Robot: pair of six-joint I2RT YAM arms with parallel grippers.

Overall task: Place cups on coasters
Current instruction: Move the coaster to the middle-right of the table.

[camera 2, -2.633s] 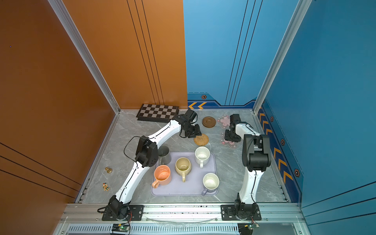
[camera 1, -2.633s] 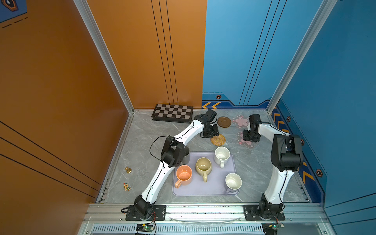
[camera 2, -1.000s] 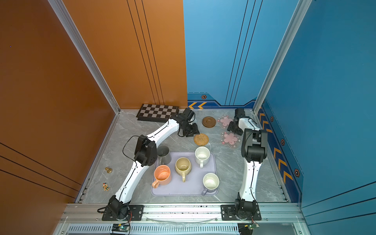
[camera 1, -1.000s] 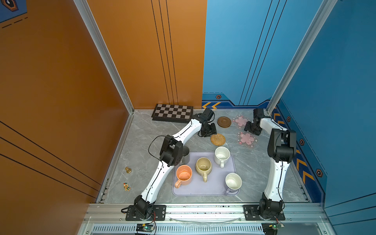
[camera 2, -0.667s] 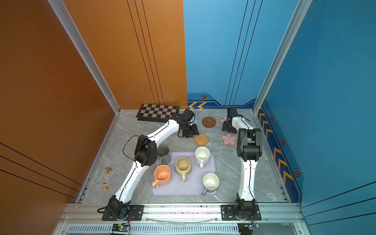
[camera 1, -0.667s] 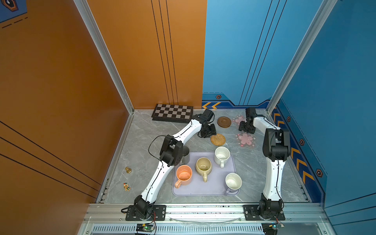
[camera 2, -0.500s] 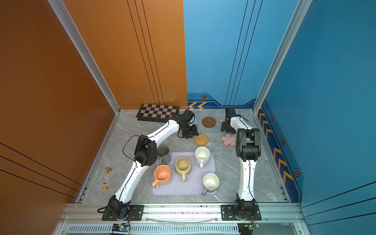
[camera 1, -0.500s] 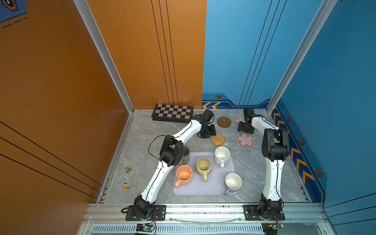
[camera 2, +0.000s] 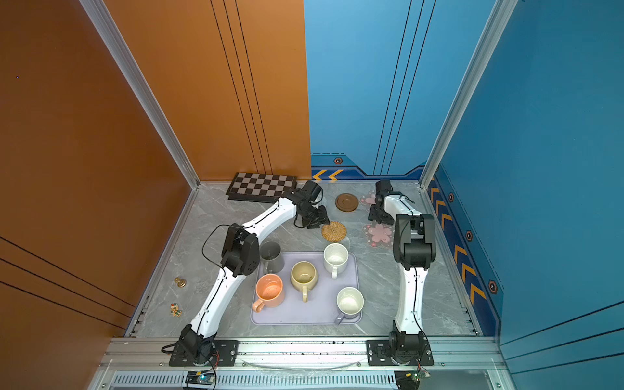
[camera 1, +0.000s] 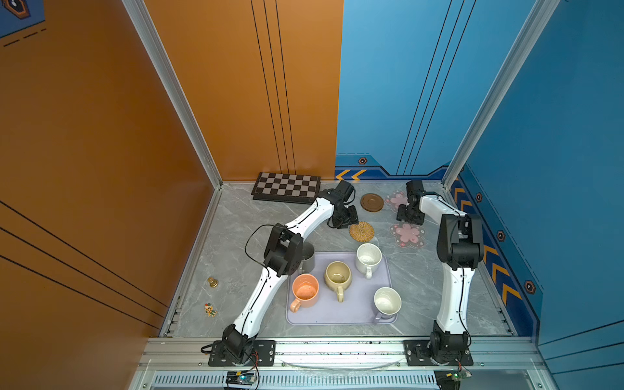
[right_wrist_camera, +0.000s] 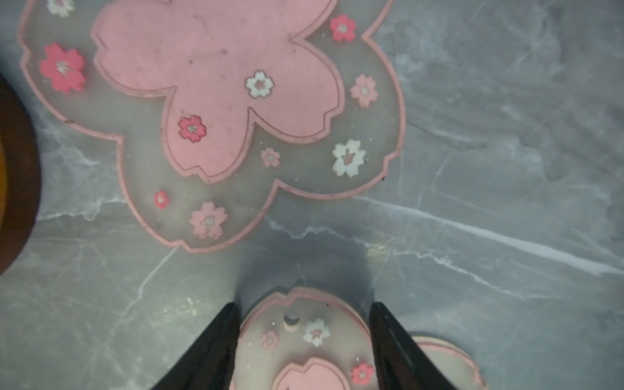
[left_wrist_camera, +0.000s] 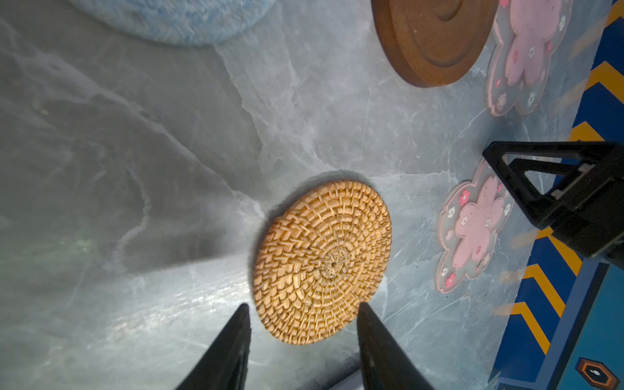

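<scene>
Left gripper (left_wrist_camera: pixel 303 305), right gripper (right_wrist_camera: pixel 304 304) hover half-open, empty, over coasters (left_wrist_camera: pixel 322 261); rigid, breakable mugs (camera 1: pixel 338 274) likely favour rim grips.

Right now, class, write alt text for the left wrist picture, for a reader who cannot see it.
A round woven coaster lies flat on a grey marbled table, with the left gripper open, its two dark fingertips either side of the coaster's edge. Around it: a brown wooden disc, two pink flower mats and part of a pale blue mat.
</scene>
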